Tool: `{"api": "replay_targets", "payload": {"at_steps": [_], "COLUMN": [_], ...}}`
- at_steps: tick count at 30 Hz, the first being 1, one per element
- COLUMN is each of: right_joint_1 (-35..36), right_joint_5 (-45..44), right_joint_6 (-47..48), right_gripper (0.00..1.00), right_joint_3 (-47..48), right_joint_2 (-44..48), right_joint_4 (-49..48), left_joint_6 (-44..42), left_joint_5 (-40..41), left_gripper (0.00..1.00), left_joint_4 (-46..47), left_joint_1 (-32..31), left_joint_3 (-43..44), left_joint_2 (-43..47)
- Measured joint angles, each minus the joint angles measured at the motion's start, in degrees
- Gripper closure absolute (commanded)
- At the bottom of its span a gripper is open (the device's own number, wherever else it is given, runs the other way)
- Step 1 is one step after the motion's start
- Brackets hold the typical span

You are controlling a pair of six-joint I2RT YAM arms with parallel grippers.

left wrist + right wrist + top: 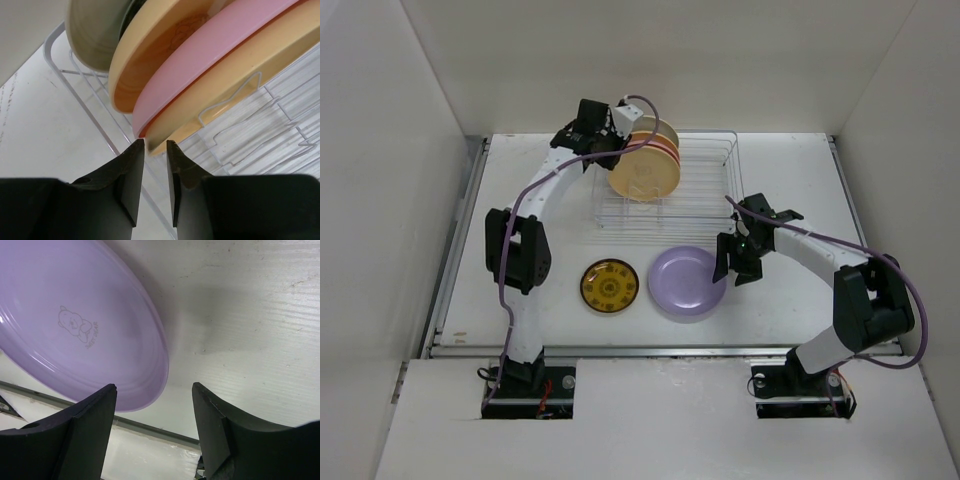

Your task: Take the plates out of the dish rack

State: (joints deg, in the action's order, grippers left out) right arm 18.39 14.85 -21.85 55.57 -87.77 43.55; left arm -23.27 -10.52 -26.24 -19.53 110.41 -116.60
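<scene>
At the dish rack's (732,165) nine o'clock end, the left claw (155,145) is hovering narrow to pinch the front yellow plate's rim; the right claw (155,390) is gaping wide, empty.

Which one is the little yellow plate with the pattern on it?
Find the silver dish rack at the back of the white table. Two plates lie flat in front of it. The small mustard plate is the left one, smaller than the plain lavender plate beside it and marked with a dark pattern.
</scene>
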Motion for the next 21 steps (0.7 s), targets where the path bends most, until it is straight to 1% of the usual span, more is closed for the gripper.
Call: {"api": "replay_targets", "payload": {"at_steps": [5,11,14,15,16,17,19,21], "right_joint_1": [0.00,0.00,0.00,0.00,0.00,0.00,0.00,0.00], "right_joint_5": [-0.09,-0.09,-0.09,-0.09,-0.13,-0.17,-0.35,-0.44], "right_joint_6": [0.02,0.02,0.02,0.02,0.02,0.02,0.02,0.02], "right_gripper": [0.32,0.32,0.32,0.32,0.32,0.32,0.32,0.32], "right_joint_3": [0.00,0.00,0.00,0.00,0.00,0.00,0.00,0.00], "right_joint_2": [0.00,0.00,0.00,0.00,0.00,0.00,0.00,0.00], "right_joint_4": [0.00,0.00,0.02,0.00,0.02,0.02,0.02,0.00], "left_joint_6": [0.31,0.50,0.66,0.76,0.79,0.87,0.55,0.63], "left_joint_5": [0.59,2.03,2.58,2.69,2.99,2.97,3.21,3.13], "left_gripper": [0.71,0.69,0.79,0.83,0.92,0.96,1.00,1.00], "left_joint_4": [-0.63,-0.74,-1.22,-1.29,-1.36,-1.42,-1.36,-1.42], "left_joint_1": [-0.02,0.00,0.04,0.04,0.07,0.09,0.28,0.46], "left_joint_3": [0.00,0.00,0.44,0.48,0.50,0.55,0.63,0.63], "left_joint_2": [-1.18,-2.60,-3.43,-3.65,-3.80,-3.91,-4.11,-4.28]}}
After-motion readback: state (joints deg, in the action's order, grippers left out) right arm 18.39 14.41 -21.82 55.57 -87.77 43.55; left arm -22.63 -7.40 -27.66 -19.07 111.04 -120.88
